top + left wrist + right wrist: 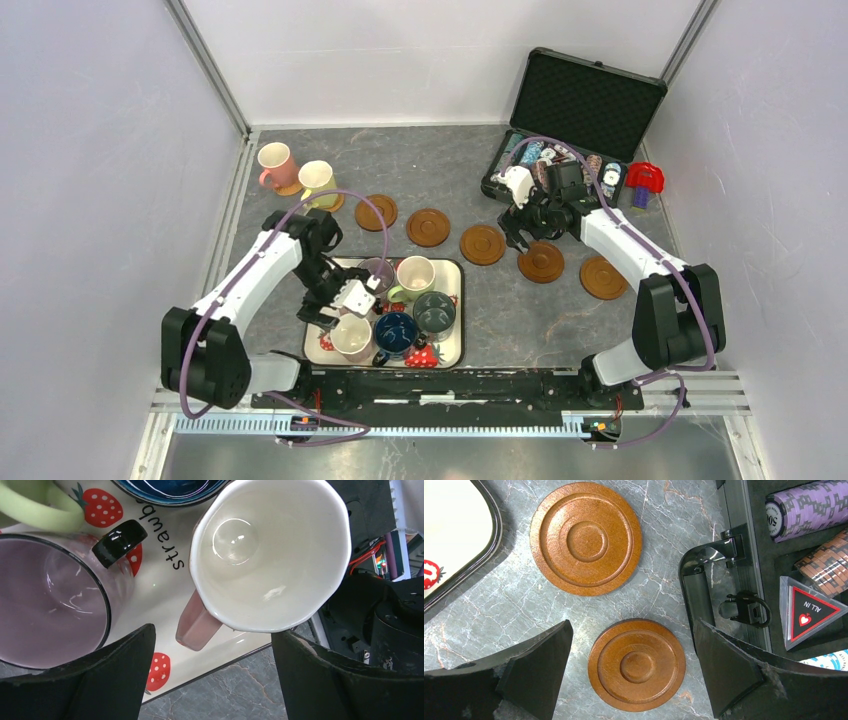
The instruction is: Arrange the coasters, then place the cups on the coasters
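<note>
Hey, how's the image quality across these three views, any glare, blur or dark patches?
Top external view: even, soft light, sharp throughout, only faint shadows beneath the arms. Left wrist view: bright glare rings inside the pink-handled cup and streaks in the mauve cup. Right wrist view: upper coaster and lower coaster crisp, grooves clear; the end effector's fingers underexposed, nearly black.

Bright, even overhead light with soft shadows; left wrist view shows a glare ring inside the pink-handled cup near 10 o'clock.
</note>
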Controlling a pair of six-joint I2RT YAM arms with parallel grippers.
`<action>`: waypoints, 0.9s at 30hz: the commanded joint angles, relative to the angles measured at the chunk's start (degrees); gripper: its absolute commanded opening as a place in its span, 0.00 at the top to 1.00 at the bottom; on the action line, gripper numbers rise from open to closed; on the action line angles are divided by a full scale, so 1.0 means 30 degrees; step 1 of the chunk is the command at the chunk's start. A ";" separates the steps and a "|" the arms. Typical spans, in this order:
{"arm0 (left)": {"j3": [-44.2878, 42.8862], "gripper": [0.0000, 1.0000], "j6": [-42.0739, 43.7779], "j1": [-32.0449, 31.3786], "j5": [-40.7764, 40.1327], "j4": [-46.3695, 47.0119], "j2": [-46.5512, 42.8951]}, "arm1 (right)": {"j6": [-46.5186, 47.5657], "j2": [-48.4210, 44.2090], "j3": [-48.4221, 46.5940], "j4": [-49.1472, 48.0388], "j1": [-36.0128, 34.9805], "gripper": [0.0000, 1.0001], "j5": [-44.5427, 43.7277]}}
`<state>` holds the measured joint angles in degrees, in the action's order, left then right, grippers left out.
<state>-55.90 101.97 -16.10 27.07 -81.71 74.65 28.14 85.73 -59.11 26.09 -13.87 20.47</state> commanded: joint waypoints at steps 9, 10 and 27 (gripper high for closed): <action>0.0138 0.18 0.1253 -0.0938 0.0055 -0.0513 0.0241 | 0.0024 -0.0586 -0.0003 -0.0433 -0.0043 0.02 0.0078; 0.0168 0.20 0.1211 -0.0951 0.0084 -0.0550 0.0204 | 0.0017 -0.0623 0.0053 -0.0458 -0.0020 0.02 0.0080; 0.1963 0.51 -0.1785 -0.0824 0.0454 0.0659 -0.1272 | -0.0122 -0.0386 0.0021 -0.0492 -0.0030 0.02 0.0192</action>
<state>-50.63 101.45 -18.50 25.98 -82.43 71.24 28.16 85.41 -58.26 25.78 -13.87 20.49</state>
